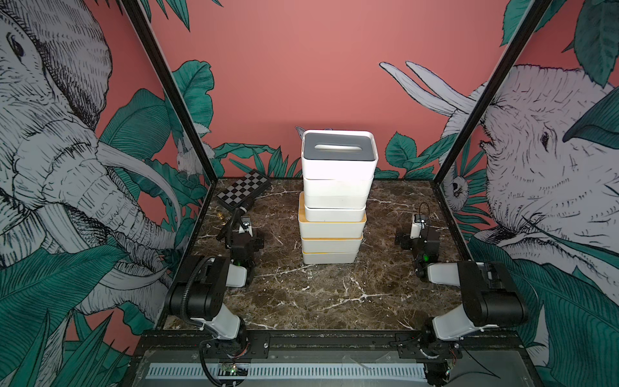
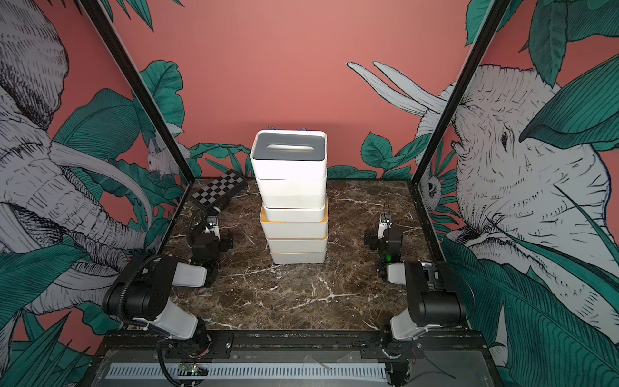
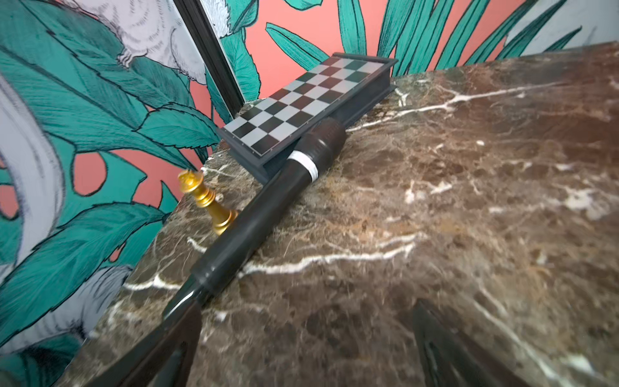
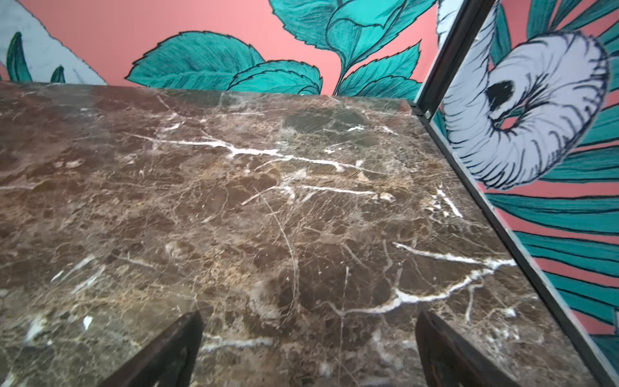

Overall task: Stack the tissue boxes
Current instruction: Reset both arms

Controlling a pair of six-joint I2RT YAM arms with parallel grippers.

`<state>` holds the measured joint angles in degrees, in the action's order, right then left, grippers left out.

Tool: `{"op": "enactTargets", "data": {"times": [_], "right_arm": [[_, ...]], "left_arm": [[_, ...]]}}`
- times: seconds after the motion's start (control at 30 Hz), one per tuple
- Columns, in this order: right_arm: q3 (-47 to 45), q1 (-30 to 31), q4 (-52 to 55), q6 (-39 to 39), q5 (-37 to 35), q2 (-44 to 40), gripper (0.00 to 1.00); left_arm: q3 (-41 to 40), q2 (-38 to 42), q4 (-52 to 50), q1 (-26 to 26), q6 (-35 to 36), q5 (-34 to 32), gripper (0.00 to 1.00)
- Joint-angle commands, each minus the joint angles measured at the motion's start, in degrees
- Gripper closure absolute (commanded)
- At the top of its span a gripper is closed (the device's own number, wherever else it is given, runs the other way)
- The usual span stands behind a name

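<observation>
**Tower up, arms clear of it**

The white rounded-corner tissue boxes [image 1: 335,214] stand as 1 column at the middle of the brown marble table [image 1: 335,301], toward the back wall. A grey oval-slotted lid [image 1: 338,147] tops it, and light bamboo lids show between the lower layers. Roughly 7 layers can be counted, though glare washes out some seams. No loose box is visible on the table.

The left gripper [image 3: 308,328] has its jaws spread wide with nothing between them, well to the column's left. It sits near a flat black-and-white checkerboard case [image 3: 301,107], a gold chess piece [image 3: 207,201] and a black cylindrical handle with a white band [image 3: 268,207]. The right gripper [image 4: 308,318] is equally wide and empty over bare marble, well to the right.

The stacking looks finished. The layers sit slightly offset, so the column is probably easy to tip. The best course is likely to keep the arms low and away. Any straightening would suit 2 grippers pressing gently from opposite sides.
</observation>
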<state>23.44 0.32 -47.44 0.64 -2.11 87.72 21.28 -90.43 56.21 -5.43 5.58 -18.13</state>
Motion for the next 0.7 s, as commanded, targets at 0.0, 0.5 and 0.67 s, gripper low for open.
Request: {"op": "enactTargets", "data": {"times": [0.0,0.5,0.67], "right_arm": [[0.11,0.04,0.22,-0.91,1.15,-0.27,0.01],[0.14,0.04,0.15,-0.91,1.15,-0.19,0.01],[0.1,0.04,0.08,-0.91,1.15,-0.25,0.01]], "left_arm": [[0.72,0.71,-1.56,0.63,-1.12,2.25,0.0],[0.87,1.79,-3.97,0.6,-1.49,2.4,0.0],[1.02,1.75,-4.3,0.47,-1.54,2.4,0.01]]}}
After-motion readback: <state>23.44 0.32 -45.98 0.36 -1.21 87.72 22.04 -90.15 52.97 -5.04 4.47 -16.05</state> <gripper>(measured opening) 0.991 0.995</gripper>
